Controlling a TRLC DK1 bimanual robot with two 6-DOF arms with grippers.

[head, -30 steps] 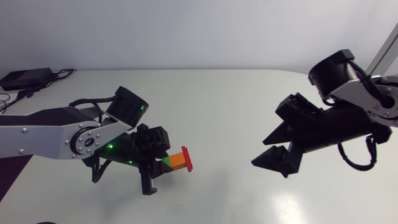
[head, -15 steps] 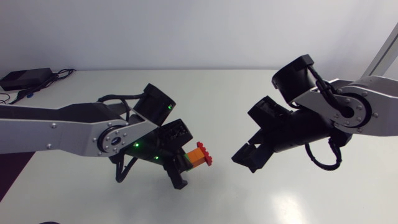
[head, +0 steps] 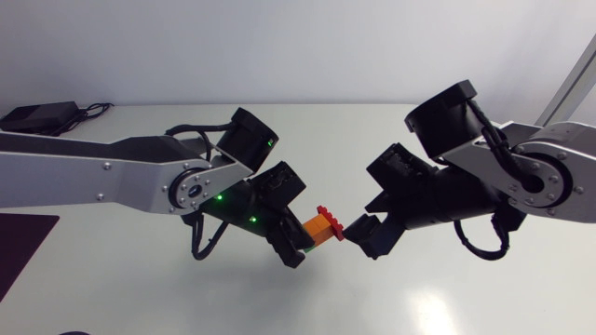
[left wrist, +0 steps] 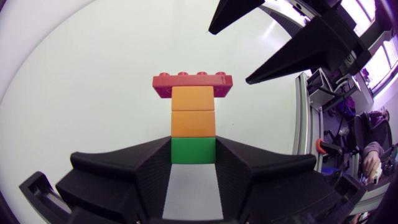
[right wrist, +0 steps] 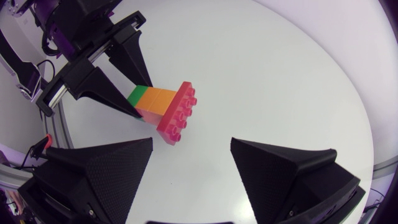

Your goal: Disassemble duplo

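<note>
A duplo stack (head: 321,226) hangs above the table: a green brick (left wrist: 193,150), two orange bricks (left wrist: 193,112) and a wide red plate (left wrist: 193,84) on its far end. My left gripper (head: 303,238) is shut on the green brick, and the stack points toward my right arm. My right gripper (head: 361,223) faces it, open, its fingertips close to the red plate (right wrist: 177,112) without touching. In the right wrist view the stack (right wrist: 163,102) lies just ahead of the gap between my broad fingers (right wrist: 106,174). The right gripper's fingers (left wrist: 292,56) show beyond the plate in the left wrist view.
The white table (head: 447,298) spreads under both arms. A black box with cables (head: 37,116) sits at the back left corner. A dark mat (head: 23,256) lies at the left edge.
Both arms have moved toward the middle. The left carried the stack rightward and the right gripper came up to the red plate, its fingers a little narrower.
</note>
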